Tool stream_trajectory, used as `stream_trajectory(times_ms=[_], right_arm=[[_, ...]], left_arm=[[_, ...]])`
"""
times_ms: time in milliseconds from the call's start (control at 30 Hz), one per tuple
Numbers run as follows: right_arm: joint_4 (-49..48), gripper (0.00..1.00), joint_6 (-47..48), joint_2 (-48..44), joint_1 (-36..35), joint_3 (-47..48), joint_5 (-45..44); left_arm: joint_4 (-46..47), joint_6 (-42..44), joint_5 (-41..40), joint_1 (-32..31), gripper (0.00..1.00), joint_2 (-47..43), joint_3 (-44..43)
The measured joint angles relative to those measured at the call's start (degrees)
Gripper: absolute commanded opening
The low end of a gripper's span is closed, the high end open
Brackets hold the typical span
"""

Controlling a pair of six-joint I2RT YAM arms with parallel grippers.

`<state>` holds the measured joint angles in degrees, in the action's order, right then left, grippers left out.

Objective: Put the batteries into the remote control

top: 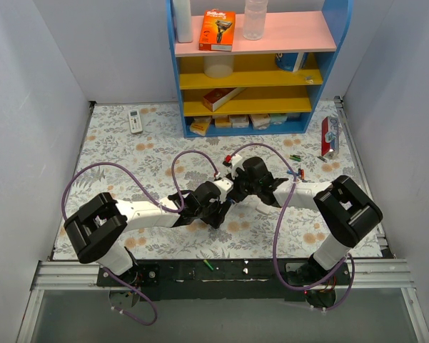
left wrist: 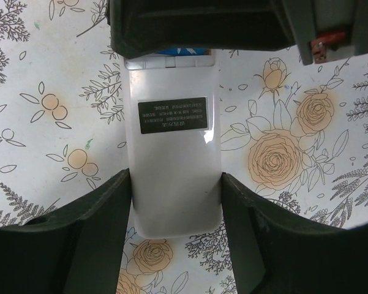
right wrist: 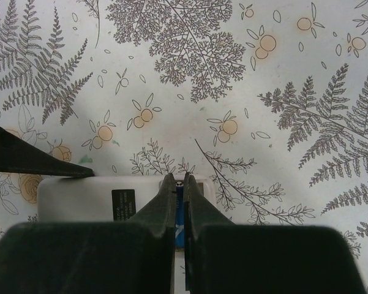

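The left tool (left wrist: 176, 184) clamps the remote control (left wrist: 173, 92) by its sides (back up); the right tool (right wrist: 179, 184), closed, has its tips at a blue battery (right wrist: 179, 214) in the remote's compartment.

Remote control (left wrist: 174, 177) back label (left wrist: 172, 114): print too small, unreadable.

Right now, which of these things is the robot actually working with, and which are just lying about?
Job in hand:
remote control, gripped back-up by the left hand
blue battery, in the remote's compartment, at the right hand's closed tips
loose batteries

Lying about:
second white remote
razor box
bottle
shelf unit
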<state>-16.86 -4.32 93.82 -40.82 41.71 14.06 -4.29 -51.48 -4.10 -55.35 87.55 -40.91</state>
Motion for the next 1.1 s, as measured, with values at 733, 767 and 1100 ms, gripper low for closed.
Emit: stream_trajectory(times_ms=[733, 767, 1100], right_arm=[[-2.64, 0.11, -6.62, -1.11, -3.19, -2.84, -10.12], [-2.75, 0.12, -6.93, -1.11, -3.30, -2.89, -10.40], [-6.62, 0.19, -7.54, -1.60, -3.56, -5.18, -9.64]], left_arm=[[-0.02, -2.12, -1.16, -0.37, 0.27, 0.00, 0.02], [0.00, -2.19, -1.16, -0.37, 0.27, 0.00, 0.02], [0.68, -2.01, -0.87, -0.37, 0.30, -0.35, 0.55]])
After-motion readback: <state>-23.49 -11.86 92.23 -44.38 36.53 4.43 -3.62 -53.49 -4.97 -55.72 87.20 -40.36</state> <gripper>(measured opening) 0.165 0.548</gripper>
